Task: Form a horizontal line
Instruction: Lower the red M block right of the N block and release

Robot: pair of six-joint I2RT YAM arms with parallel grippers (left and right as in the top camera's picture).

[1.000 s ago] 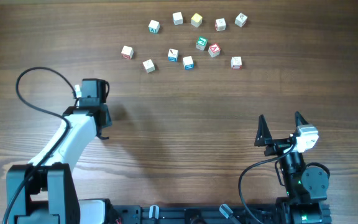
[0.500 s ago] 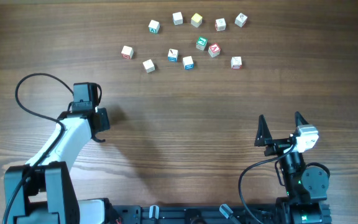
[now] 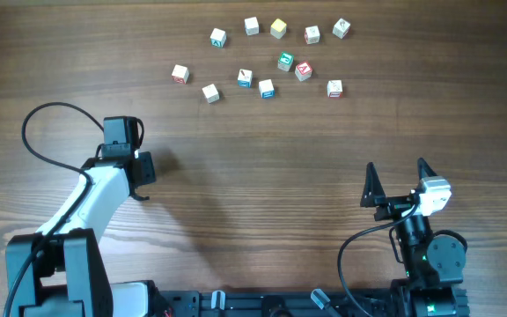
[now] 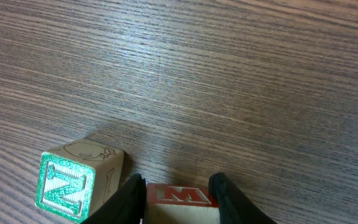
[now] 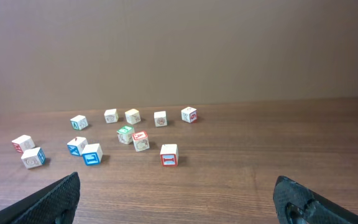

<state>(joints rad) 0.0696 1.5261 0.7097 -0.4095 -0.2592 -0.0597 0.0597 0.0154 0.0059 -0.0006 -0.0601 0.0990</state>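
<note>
Left gripper (image 4: 176,182) straddles red M cube (image 4: 180,198) beside green N cube (image 4: 73,183), grip uncertain; right gripper (image 5: 176,180) wide, empty. Lifting off could drag M askew.

green n cube (image 4: 64,186): flat on wood | red m cube (image 4: 180,196): just beside, right

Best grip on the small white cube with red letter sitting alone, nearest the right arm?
Probably come from straight above and pinch two opposite side faces of the small white red-lettered cube. It sits flat on the wooden table, with bare wood on all sides.
</note>
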